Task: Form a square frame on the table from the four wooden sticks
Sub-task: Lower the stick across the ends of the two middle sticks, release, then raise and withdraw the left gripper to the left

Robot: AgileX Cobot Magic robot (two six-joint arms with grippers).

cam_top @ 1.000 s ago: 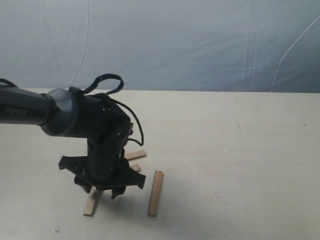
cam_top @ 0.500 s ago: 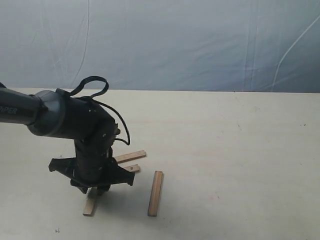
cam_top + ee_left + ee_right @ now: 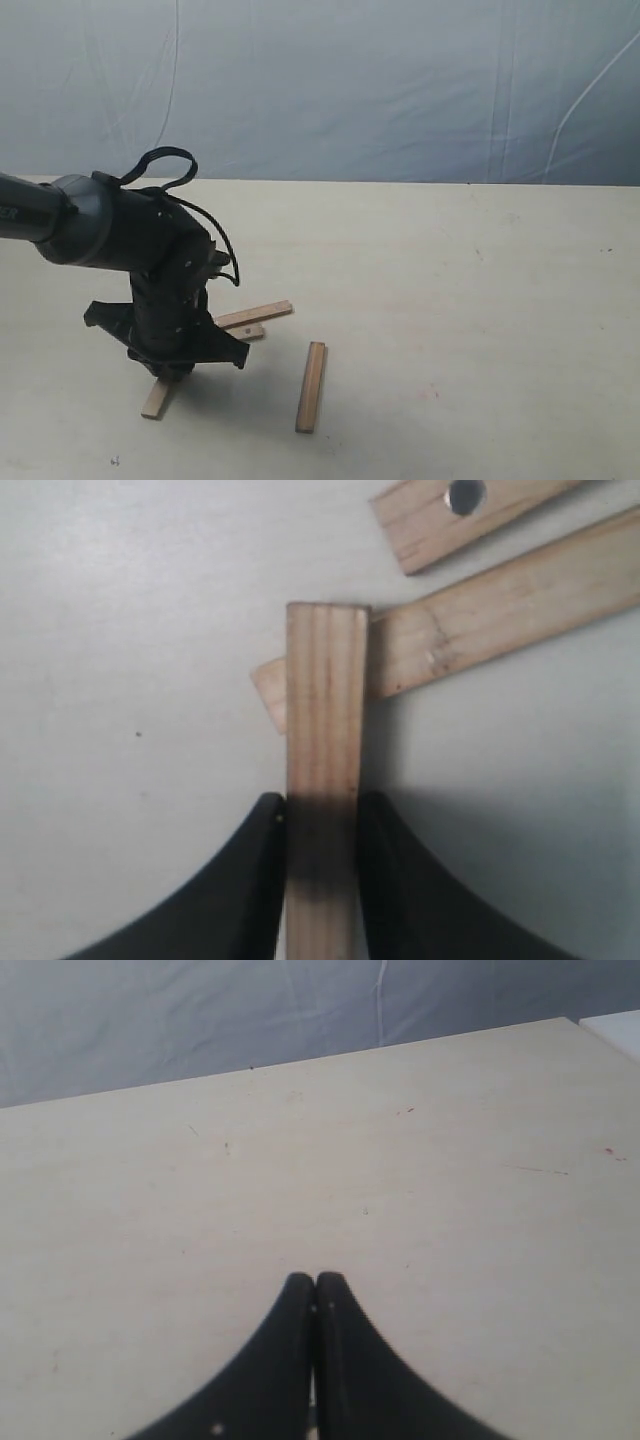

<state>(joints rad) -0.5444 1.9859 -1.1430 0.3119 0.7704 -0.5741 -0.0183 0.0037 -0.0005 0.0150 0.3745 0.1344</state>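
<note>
My left gripper [image 3: 172, 372] is shut on one wooden stick [image 3: 155, 398], low over the table [image 3: 450, 300] at the left. In the left wrist view this held stick [image 3: 325, 700] runs out from between the black fingers [image 3: 262, 880], and its far end overlaps the end of a second stick [image 3: 500, 605]. A third stick [image 3: 450, 505] with a dark hole lies just beyond. In the exterior view these two sticks [image 3: 256, 314] [image 3: 250, 331] lie beside the arm, and a fourth stick [image 3: 311, 386] lies apart to the right. My right gripper [image 3: 316, 1285] is shut and empty over bare table [image 3: 400, 1160]. No square frame shows.
The blue-grey wrinkled backdrop [image 3: 400, 90] hangs behind the table's far edge. The left arm's dark body [image 3: 130, 240] and its cable loop stand over the left side. A white edge [image 3: 615, 1025] shows at the table corner in the right wrist view.
The left arm has moved left and slightly back with the stick in its jaws; the stick's near end has shifted left. The nearer of the two sticks beside the arm has shifted slightly left; the other two sticks have stayed put.
</note>
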